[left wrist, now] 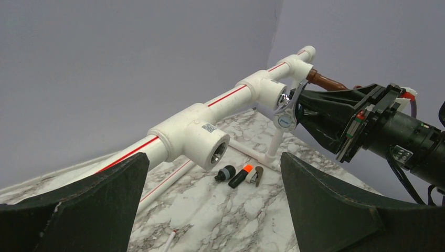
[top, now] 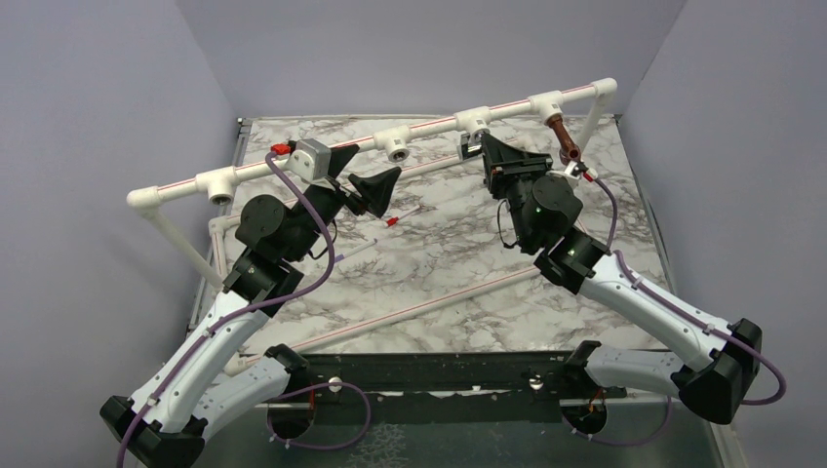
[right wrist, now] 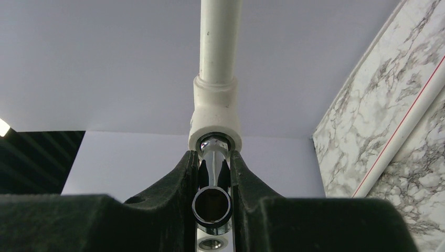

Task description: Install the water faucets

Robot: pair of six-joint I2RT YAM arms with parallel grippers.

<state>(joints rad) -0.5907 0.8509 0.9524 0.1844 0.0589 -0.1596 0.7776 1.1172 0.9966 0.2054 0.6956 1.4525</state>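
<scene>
The chrome faucet [right wrist: 212, 206] is clamped in the right pincer [right wrist: 214, 164], its end set at the pipe socket [right wrist: 215, 121] straight ahead. The brown faucet [top: 563, 136] is seated just right of that pincer. The left pincer [left wrist: 214, 178] is spread wide.

That shiny chrome faucet [right wrist: 212, 228] is mostly buried between the right hand's [right wrist: 212, 157] black fingers, bottom end in full view, threads out of sight inside the white plastic tee socket [right wrist: 215, 123]. And the little black-and-orange bits [left wrist: 240, 175] on the marble worktop [left wrist: 220, 215]? Too small to make out.
</scene>
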